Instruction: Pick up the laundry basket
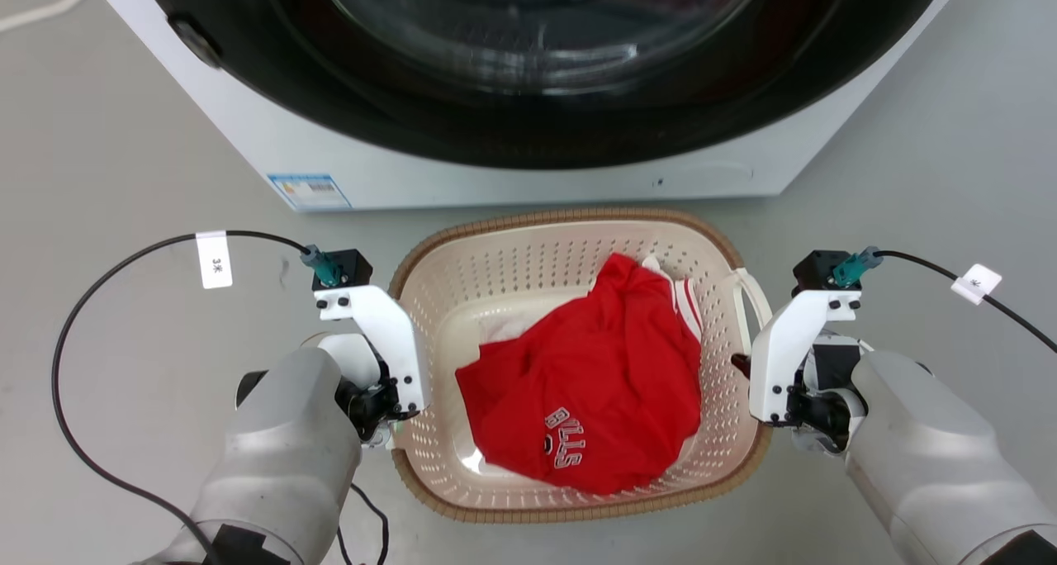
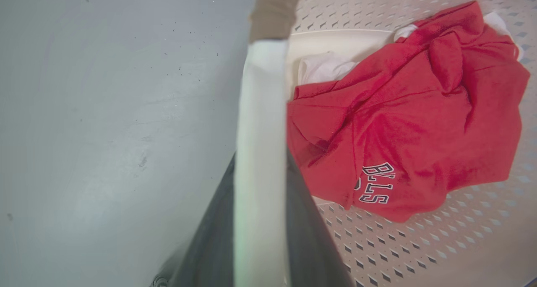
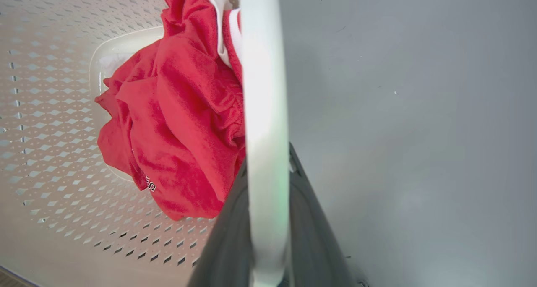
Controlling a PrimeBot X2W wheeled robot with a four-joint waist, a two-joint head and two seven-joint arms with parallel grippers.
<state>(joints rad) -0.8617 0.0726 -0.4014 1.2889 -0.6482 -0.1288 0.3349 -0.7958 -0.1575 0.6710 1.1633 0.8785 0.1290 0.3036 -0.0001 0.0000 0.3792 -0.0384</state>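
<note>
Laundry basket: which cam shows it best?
Head view: nearly the whole laundry basket, brown rim and red shirt included. Left wrist view gives one white handle clamped in the left gripper plus perforated wall; right wrist view, the other handle in the right gripper.

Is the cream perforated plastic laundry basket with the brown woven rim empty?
No, the laundry basket holds a crumpled red jersey with white lettering in the head view.
</note>
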